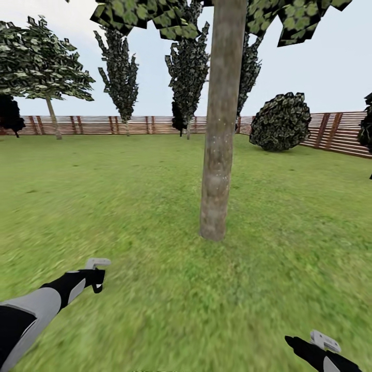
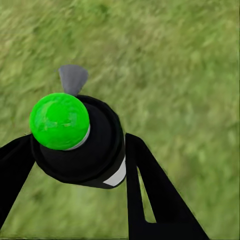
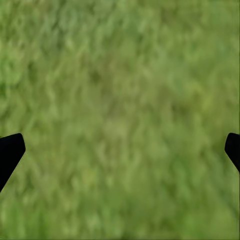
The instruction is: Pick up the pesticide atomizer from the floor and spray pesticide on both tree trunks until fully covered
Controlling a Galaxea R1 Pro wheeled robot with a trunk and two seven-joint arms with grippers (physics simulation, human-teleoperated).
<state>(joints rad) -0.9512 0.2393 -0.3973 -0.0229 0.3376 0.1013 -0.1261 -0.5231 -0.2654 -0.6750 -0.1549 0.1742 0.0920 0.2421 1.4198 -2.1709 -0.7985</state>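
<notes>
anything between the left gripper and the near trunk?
Just bare lawn, per the head view. The left gripper, shut on the atomizer, sits short of the near trunk.

My matte black left forearm [image 1: 23,315], entering at seven o'clock, carries a light grey panel. The black right forearm [image 1: 323,356], at five o'clock, bears a pale grey bracket. Fingers [image 2: 155,195] are flat black.

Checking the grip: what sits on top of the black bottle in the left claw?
A round bright green cap tops the dark black atomizer bottle, with a grey nozzle beyond it. The left claw grips its sides; the bottle's lower body is hidden.
</notes>
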